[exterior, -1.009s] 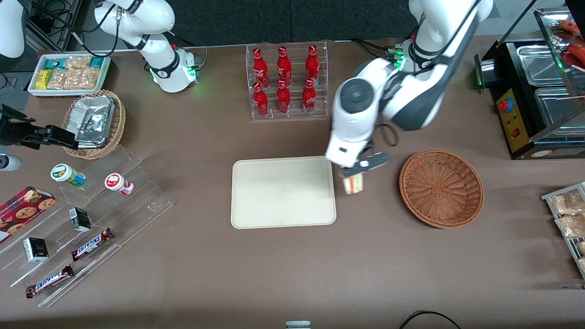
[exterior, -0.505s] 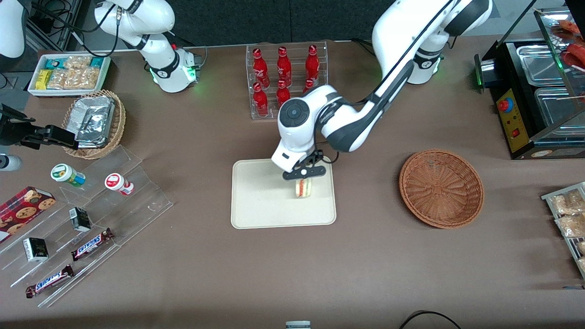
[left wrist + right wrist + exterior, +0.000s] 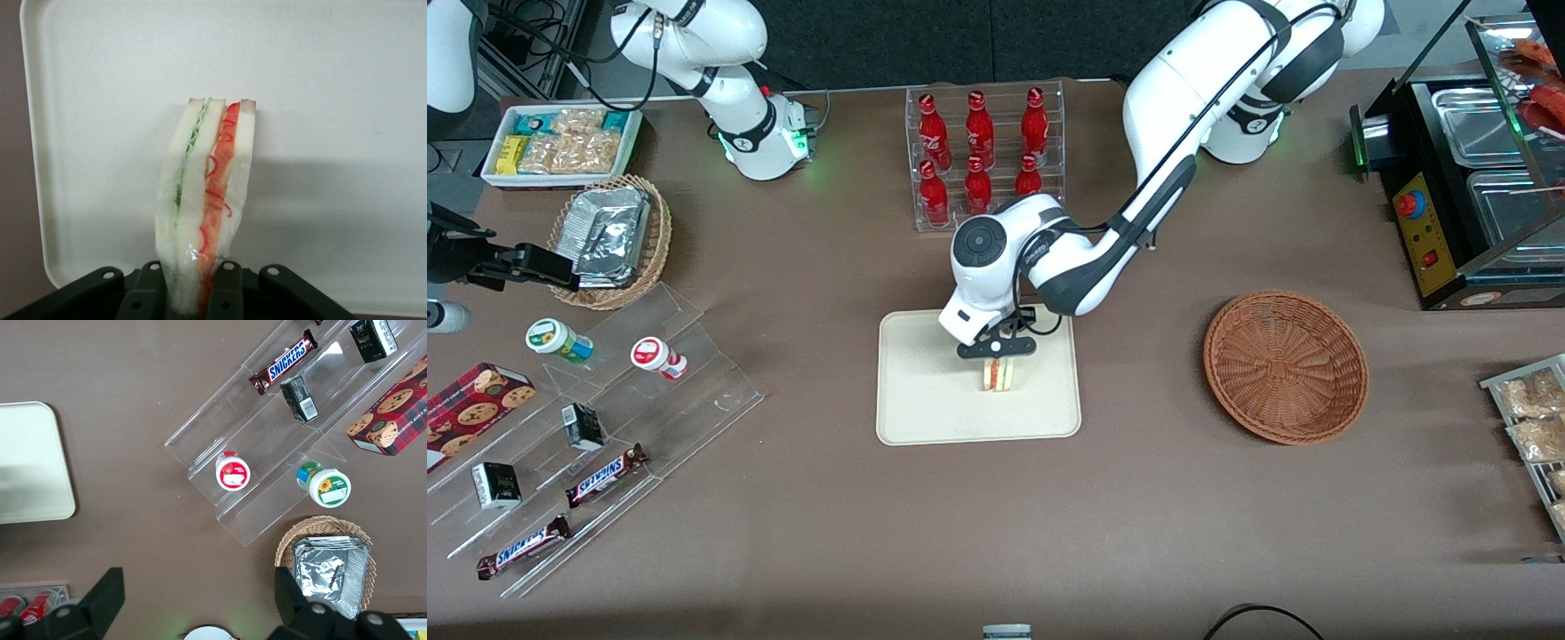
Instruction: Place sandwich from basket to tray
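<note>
My left gripper (image 3: 996, 348) is over the cream-white tray (image 3: 925, 391), shut on the sandwich (image 3: 997, 373). The sandwich hangs on edge from the fingers, its red-orange and green filling facing the front camera. In the left wrist view the wrapped sandwich (image 3: 208, 200) is pinched between the black fingers (image 3: 230, 293), with the tray (image 3: 333, 80) filling the background; whether it touches the tray I cannot tell. The reddish-brown wicker basket (image 3: 1286, 365) stands empty toward the working arm's end of the table.
A clear rack of red bottles (image 3: 983, 156) stands farther from the front camera than the tray. Toward the parked arm's end are acrylic steps with snacks (image 3: 596, 427), a tan basket of foil packs (image 3: 611, 238) and a white snack bin (image 3: 560, 142). A black warmer (image 3: 1476, 178) is at the working arm's end.
The gripper carried the sandwich from the gap between basket and tray to over the tray, then a little farther inward and lower. The sandwich stays in the fingers.
</note>
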